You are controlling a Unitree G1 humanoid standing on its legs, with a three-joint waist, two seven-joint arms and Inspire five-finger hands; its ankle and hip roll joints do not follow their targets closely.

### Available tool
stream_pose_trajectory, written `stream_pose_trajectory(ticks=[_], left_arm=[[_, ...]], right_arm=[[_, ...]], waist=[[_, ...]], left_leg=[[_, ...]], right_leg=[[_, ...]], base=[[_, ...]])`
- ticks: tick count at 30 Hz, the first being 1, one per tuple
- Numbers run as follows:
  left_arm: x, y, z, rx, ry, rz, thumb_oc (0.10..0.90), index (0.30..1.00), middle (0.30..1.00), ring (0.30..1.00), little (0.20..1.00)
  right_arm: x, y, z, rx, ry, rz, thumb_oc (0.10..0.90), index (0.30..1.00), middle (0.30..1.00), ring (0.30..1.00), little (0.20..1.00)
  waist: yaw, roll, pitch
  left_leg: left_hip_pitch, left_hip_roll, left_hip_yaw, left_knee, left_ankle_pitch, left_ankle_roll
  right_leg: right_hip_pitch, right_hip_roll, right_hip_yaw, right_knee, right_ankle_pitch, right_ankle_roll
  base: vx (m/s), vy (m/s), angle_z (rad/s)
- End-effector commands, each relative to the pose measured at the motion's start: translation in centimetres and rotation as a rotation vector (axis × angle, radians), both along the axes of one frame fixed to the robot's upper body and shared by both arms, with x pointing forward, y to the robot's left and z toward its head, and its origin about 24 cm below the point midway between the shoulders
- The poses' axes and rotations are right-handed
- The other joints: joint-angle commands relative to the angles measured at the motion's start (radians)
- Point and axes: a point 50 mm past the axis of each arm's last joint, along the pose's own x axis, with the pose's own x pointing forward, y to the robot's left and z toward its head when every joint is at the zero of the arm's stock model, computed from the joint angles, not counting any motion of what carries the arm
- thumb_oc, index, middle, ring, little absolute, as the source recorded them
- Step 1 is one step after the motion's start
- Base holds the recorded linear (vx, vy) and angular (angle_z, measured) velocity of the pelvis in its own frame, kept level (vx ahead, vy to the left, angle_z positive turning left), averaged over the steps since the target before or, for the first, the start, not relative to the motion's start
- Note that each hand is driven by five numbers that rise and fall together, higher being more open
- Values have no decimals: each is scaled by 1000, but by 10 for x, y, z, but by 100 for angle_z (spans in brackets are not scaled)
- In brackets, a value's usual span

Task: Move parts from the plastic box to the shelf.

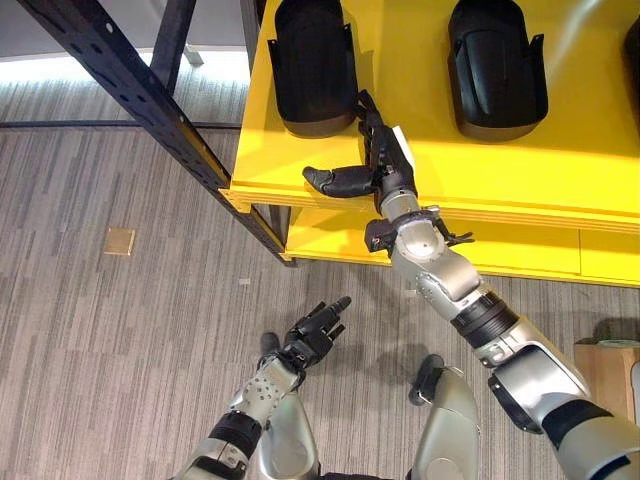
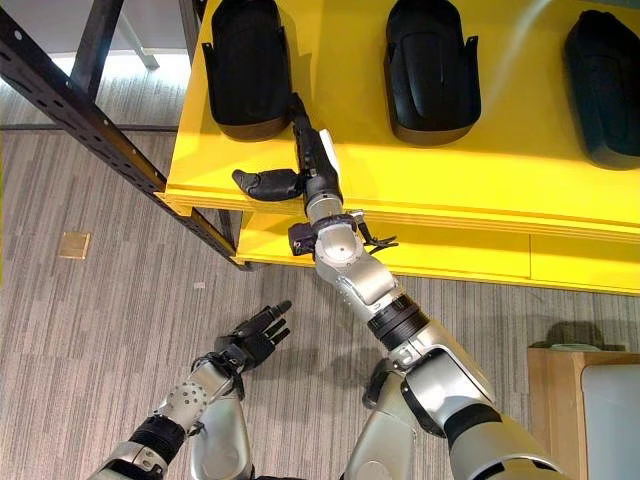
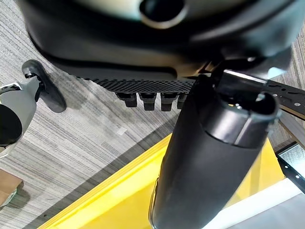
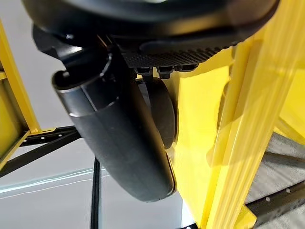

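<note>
The right hand (image 1: 385,160) lay stretched over the front edge of the yellow shelf (image 1: 560,170), fingers straight and reaching forward, thumb splayed out along the shelf's lip. It held nothing; its fingertips sat at, perhaps just touching, the near end of the closest black part (image 1: 315,65), which stood to the thumb side of the fingers on the shelf. A second black part (image 1: 497,65) stood further off on the thumbless side of the hand, well apart from the first, and the right eye view showed a third part (image 2: 605,85) beyond that.

The parts looked like moulded hard-plastic shells: stiff, fairly light for their bulk, and smooth and glossy enough that they would probably slide under a push and slip in a loose pinch. They did not look fragile. The best hold would likely be across the narrower flanks with the ribbed side ridges, thumb on one side and fingers on the other.

The left hand (image 1: 318,328) hung low above the floor, fingers relaxed, empty.
</note>
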Motion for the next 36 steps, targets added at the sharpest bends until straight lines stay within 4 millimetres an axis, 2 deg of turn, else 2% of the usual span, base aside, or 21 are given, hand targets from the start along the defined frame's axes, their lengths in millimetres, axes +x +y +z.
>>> stream_pose_trajectory(ticks=[1,15,20,36], left_arm=[[6,-23,19,-56,-116,-99,900,1000,1000,1000,1000],[4,-23,17,-61,-117,-102,900,1000,1000,1000,1000],[3,-23,16,-62,-119,-101,900,1000,1000,1000,1000],[4,-24,17,-60,-121,-101,900,1000,1000,1000,1000]], right_arm=[[-26,35,49,132,-188,209,900,1000,1000,1000,1000],[-28,39,47,124,-185,228,900,1000,1000,1000,1000],[-26,34,46,147,-184,176,900,1000,1000,1000,1000],[-27,36,44,147,-171,236,900,1000,1000,1000,1000]], waist=[[25,4,-15],[27,6,-15],[28,4,-15],[22,6,-15]], left_leg=[[-18,-49,94,16,-13,84],[-21,-52,94,20,-16,85],[-21,-50,94,19,-16,85],[-24,-49,95,23,-18,84]], right_leg=[[82,58,-20,59,-116,-56],[81,56,-20,59,-114,-55],[83,56,-21,57,-115,-56],[77,55,-17,56,-112,-53]], base=[[0,0,0],[0,0,0],[0,0,0],[0,0,0]])
